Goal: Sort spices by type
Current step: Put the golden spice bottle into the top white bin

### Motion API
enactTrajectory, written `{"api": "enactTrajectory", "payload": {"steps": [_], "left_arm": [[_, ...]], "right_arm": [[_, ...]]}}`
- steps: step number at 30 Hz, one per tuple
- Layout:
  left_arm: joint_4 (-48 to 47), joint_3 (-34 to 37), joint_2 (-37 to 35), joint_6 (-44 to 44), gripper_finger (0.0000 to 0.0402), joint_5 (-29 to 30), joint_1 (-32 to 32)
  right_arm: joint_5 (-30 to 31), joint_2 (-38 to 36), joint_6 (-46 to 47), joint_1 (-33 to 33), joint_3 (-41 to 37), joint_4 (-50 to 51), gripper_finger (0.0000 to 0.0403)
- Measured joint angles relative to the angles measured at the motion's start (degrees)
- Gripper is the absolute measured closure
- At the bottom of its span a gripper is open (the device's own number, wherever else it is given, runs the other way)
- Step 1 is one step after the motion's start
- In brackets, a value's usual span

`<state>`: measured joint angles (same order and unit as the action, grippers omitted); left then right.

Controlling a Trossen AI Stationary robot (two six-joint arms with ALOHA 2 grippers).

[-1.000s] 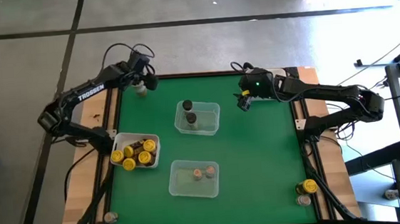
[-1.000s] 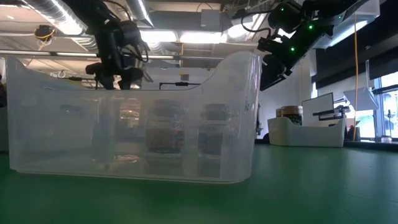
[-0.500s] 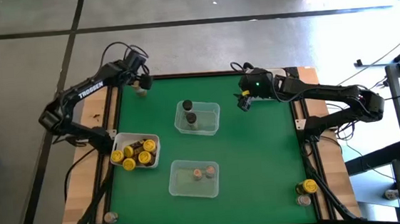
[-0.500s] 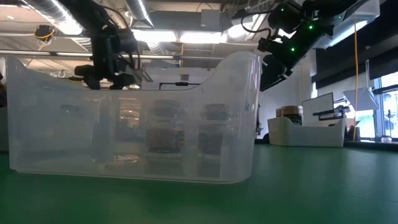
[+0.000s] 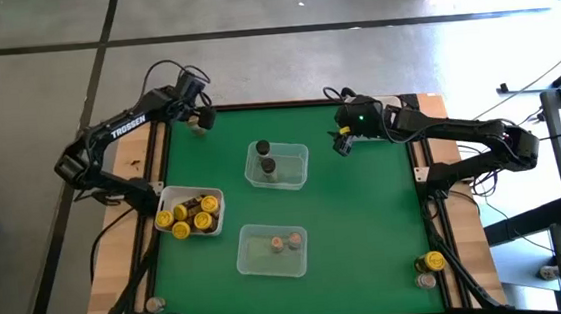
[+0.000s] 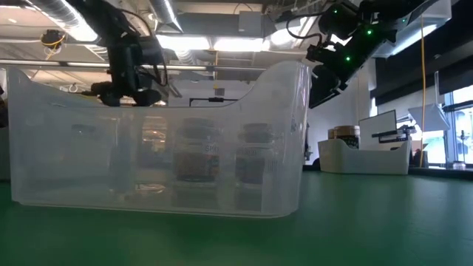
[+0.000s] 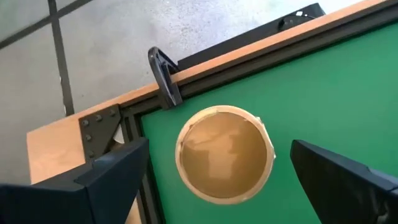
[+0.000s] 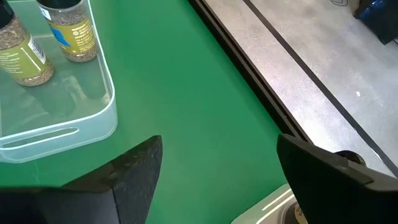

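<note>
Centre the spread, empty left tool [image 7: 217, 180] over the tan-lidded spice jar [image 7: 224, 162] at the desk's [image 5: 366, 220] upper-left corner, then descend vertically before clenching.

The only lettering I can make out is "TROSSEN", in white capitals along the dark left arm [image 5: 128, 127], out at about ten o'clock from the middle of the table. The two jars [image 8: 46, 34] seen in the right wrist view carry labels, but nothing on them can be read.
</note>
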<state>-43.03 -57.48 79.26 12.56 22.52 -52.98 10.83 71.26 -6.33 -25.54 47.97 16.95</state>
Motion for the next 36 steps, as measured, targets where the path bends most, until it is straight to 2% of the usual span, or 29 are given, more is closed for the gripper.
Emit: {"api": "enactTrajectory", "payload": {"steps": [6, 13, 17, 24, 29, 36], "left_arm": [[3.6, 4.6, 0.0, 1.5, 0.0013, -4.1, -2.1], [11.2, 9.5, 0.0, 0.3, 0.0016, -4.5, -2.3], [15.3, 11.3, 0.0, -0.9, 0.0042, -4.5, -2.3], [17.4, 13.0, -0.1, -2.2, 0.0122, -5.8, -2.5], [16.1, 12.6, -0.8, -4.0, 0.0127, -5.7, -1.4], [11.7, 6.9, -7.0, -3.4, 0.0127, -5.6, 5.1]], "right_arm": [[0.0, 0.0, 0.0, 0.0, 0.0, 1.0, 0.0086], [0.0, 0.0, 0.0, 0.0, 0.0, 0.8, 0.0086], [0.0, 0.0, 0.0, 0.0, 0.0, 0.8, 0.0086], [0.0, 0.0, 0.0, 0.0, 0.0, 0.8, 0.0086], [-0.2, 0.0, 1.2, 0.0, 0.0, 0.8, 0.0086], [-10.2, -0.7, 0.0, 0.6, 0.0, 0.1, 0.0086]]}}
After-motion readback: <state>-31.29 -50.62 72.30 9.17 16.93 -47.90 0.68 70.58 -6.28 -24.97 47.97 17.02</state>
